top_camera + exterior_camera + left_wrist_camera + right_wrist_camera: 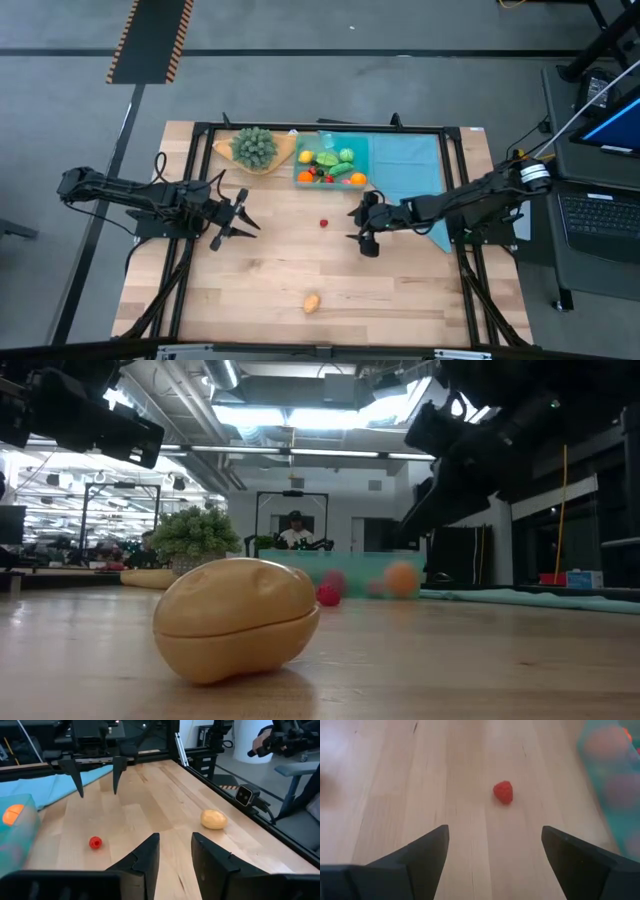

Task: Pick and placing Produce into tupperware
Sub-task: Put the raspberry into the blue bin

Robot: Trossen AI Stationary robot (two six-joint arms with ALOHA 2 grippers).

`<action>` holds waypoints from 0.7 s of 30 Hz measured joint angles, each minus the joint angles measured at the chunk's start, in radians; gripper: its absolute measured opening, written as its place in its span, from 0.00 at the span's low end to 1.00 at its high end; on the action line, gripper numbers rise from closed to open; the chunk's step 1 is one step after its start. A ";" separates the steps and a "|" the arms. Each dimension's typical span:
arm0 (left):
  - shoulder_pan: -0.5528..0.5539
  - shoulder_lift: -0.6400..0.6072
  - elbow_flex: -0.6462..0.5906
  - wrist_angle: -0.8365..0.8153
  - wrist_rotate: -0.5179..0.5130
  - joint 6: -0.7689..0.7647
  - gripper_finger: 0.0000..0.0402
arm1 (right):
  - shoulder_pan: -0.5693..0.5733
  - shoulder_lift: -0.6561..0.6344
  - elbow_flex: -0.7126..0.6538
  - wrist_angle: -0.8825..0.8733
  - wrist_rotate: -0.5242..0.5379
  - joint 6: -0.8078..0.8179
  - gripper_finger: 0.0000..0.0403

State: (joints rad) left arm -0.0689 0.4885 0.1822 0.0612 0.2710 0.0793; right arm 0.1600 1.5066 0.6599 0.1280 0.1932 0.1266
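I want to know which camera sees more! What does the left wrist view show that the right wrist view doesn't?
Only the left wrist view shows the tan potato, the right gripper opposite, open, and a teal cloth. Only the right wrist view shows the right gripper's own wide-open fingers up close. Both show the small red berry on the wooden table and part of the tupperware.

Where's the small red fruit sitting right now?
In the high view the small red fruit lies loose on the bare wooden table, just below the tupperware, between the two grippers and nearer the right gripper.
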 joint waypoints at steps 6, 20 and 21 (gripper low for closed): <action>0.000 0.000 0.000 0.000 0.000 -0.001 0.29 | 0.000 0.027 0.028 0.014 0.000 -0.004 0.79; 0.000 0.000 0.000 0.000 0.000 0.000 0.30 | -0.010 0.037 0.029 0.078 0.017 -0.034 0.79; 0.000 0.000 0.000 0.000 0.000 0.000 0.30 | -0.012 0.037 0.029 0.090 0.017 -0.034 0.79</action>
State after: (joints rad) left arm -0.0689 0.4885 0.1822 0.0608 0.2707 0.0795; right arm 0.1483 1.5433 0.6888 0.2181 0.2100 0.0923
